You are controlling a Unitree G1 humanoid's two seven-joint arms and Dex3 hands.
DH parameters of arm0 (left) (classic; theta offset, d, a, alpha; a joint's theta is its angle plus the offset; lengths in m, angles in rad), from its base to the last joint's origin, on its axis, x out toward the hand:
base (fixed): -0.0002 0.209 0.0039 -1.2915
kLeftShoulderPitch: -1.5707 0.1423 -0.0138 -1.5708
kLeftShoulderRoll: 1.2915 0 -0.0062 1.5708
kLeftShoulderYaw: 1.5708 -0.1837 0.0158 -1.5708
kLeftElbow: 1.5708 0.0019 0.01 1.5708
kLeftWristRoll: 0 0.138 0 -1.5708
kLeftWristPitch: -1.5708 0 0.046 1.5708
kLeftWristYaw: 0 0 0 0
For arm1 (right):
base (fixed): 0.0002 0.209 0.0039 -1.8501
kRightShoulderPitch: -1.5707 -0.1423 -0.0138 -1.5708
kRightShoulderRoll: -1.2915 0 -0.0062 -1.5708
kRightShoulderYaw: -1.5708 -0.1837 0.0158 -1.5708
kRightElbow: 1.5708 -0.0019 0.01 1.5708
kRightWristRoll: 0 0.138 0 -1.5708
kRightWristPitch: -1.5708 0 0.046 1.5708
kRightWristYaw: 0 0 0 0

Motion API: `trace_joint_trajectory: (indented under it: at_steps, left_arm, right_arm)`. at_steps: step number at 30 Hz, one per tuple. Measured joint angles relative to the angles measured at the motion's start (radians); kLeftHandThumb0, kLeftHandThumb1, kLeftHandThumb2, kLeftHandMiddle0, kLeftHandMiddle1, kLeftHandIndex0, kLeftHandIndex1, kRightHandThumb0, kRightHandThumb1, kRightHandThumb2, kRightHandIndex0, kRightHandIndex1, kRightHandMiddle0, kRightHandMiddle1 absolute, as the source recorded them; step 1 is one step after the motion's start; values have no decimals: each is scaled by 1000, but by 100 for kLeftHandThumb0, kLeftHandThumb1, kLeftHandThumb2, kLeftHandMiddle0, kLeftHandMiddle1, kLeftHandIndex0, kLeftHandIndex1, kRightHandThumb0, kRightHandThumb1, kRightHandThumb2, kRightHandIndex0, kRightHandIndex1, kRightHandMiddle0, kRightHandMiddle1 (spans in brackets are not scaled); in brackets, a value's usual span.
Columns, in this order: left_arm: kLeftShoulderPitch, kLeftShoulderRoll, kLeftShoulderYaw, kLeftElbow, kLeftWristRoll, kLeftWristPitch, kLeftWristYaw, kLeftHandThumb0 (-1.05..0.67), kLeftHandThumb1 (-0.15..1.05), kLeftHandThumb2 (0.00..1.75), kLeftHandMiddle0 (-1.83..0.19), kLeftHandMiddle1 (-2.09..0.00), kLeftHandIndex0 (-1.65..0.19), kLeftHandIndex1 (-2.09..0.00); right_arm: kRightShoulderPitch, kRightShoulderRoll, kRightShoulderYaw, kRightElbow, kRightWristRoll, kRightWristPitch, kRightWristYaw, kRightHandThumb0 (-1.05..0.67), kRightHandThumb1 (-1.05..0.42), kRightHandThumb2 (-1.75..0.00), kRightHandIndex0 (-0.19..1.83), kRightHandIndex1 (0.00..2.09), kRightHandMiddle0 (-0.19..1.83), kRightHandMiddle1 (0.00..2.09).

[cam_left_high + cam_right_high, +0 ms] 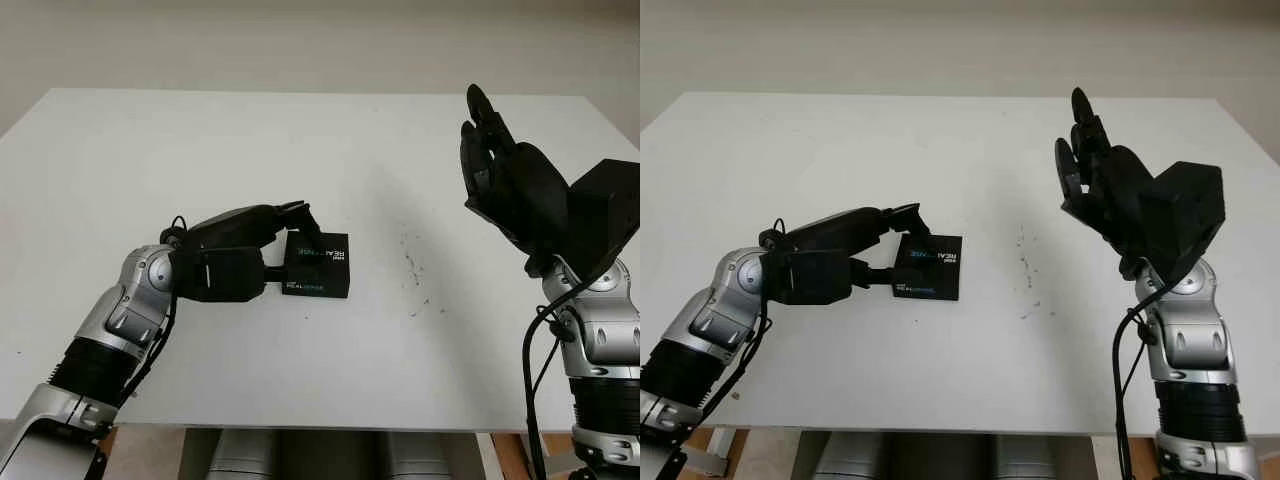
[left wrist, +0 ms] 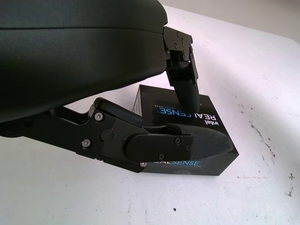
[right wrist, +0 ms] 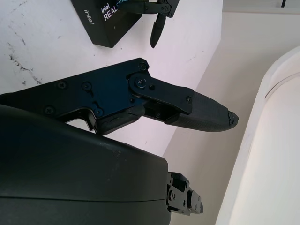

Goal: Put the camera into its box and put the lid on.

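The left hand (image 1: 300, 225) is at the box (image 1: 318, 267), one finger over its top face and another laid along its near side, and the fingers are opening. The box lies flat on the white tabletop (image 1: 300, 140) with its lid on, and no camera can be seen outside it. White and blue lettering on the black lid reads "intel REALSENSE", with a smaller line above it too fine to read; the side face repeats "REALSENSE".

The box looks like stiff, smooth cardboard, probably light, and likely to slide on the tabletop if pushed sideways. Its short sides seem the safest places to take hold, or top against side.

Well to the right of the box, the right hand (image 1: 505, 170) is raised above the tabletop, open and holding nothing. Dark specks mark the tabletop between it and the box.
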Motion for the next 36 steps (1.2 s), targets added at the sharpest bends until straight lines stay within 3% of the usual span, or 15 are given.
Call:
trace_joint_trajectory:
  at_steps: [8, 12, 16, 22, 30, 36]
  left_arm:
    - [57, 1, 58, -26, -108, 35, 7, -84, 105, 51, 17, -4, 8, -2]
    - [122, -39, 154, -29, -211, 41, 106, -85, 105, 57, 11, -6, 12, -3]
    - [132, -120, 283, -47, -373, 106, 191, -81, 105, 52, 15, -4, 14, -3]
    - [158, -232, 419, -60, -548, 92, 305, -81, 105, 54, 19, 0, 19, 0]
    - [179, -277, 480, -70, -632, 73, 350, -79, 105, 50, 19, 0, 19, 0]
    - [192, -273, 483, -108, -618, 73, 394, -82, 105, 54, 19, 0, 19, 0]
  right_arm:
    - [4, 15, 9, -14, 0, 6, -8, -74, -105, -76, -19, 0, -19, 0]
    - [31, 30, 15, -41, 0, 15, -21, -73, -105, -78, -19, 0, -19, 0]
    - [54, 90, 39, -47, -5, 15, -62, -76, -105, -76, -19, 0, -19, 0]
    - [55, 139, 49, -25, 4, -21, -70, -74, -105, -74, -19, 0, -19, 0]
    - [28, 177, 66, 53, -12, -27, -108, -78, -105, -72, -19, 0, -19, 0]
    - [2, 194, 67, 69, -14, -38, -130, -77, -105, -71, -19, 0, -19, 0]
